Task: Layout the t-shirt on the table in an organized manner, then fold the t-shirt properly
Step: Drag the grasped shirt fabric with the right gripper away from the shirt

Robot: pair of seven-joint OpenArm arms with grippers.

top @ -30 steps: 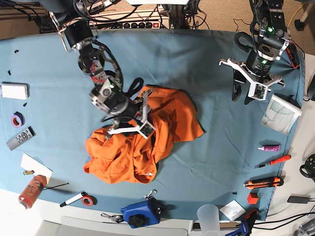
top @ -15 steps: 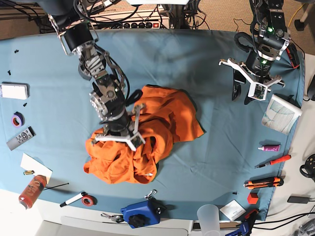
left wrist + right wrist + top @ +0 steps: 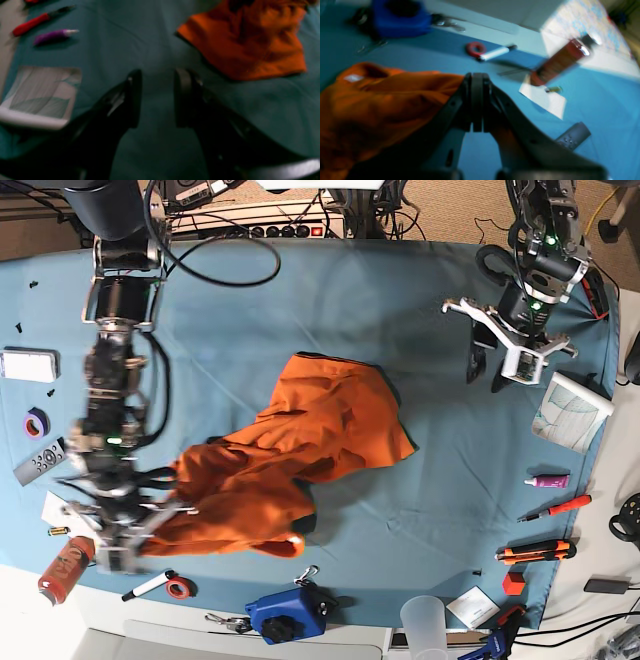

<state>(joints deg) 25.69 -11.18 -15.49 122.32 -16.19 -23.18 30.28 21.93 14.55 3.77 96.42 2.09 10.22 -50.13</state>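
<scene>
the right gripper (image 3: 150,525), jaws pinched on the plain bright orange cotton t-shirt (image 3: 300,445), drags it left across the teal-blue cloth-covered table (image 3: 330,290) to spread it, I'd guess, while the left gripper (image 3: 492,370) waits far right, fingers apart.

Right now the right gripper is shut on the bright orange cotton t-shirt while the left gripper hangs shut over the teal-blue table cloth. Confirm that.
One thing is wrong: the left gripper is open, not shut; the left wrist view shows a clear gap between its black fingers above the teal table. The rest stands: the right gripper is shut on the orange t-shirt.
</scene>
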